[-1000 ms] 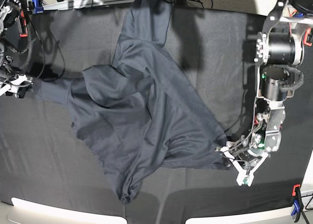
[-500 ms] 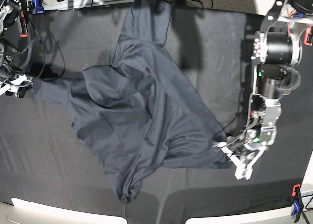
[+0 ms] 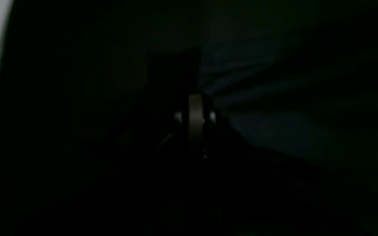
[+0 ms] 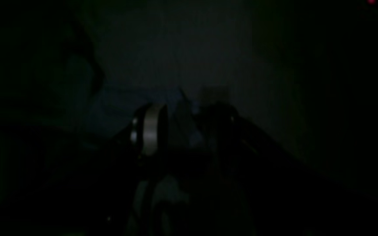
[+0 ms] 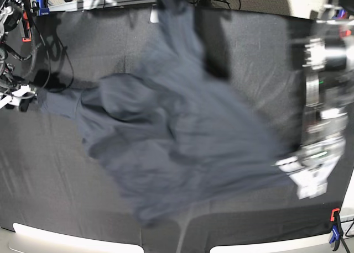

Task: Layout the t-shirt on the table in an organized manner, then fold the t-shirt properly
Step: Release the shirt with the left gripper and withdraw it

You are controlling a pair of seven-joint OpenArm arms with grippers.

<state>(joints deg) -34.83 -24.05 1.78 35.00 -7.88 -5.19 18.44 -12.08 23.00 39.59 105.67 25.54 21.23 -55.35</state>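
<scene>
T-shirt [image 5: 171, 137] corner pinched in left end effector [image 5: 296, 173].

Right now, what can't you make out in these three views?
- Base: the left tool and the t-shirt are smeared by motion blur, so where the fabric meets the tool is unclear.
- Base: the right tool sits at the frame edge, so its contact with the sleeve is unreadable.
- Left wrist: nearly black; a pale finger, dim shirt folds and a pale strip at the left edge show.
- Right wrist: underexposed; table and shirt merge.
</scene>
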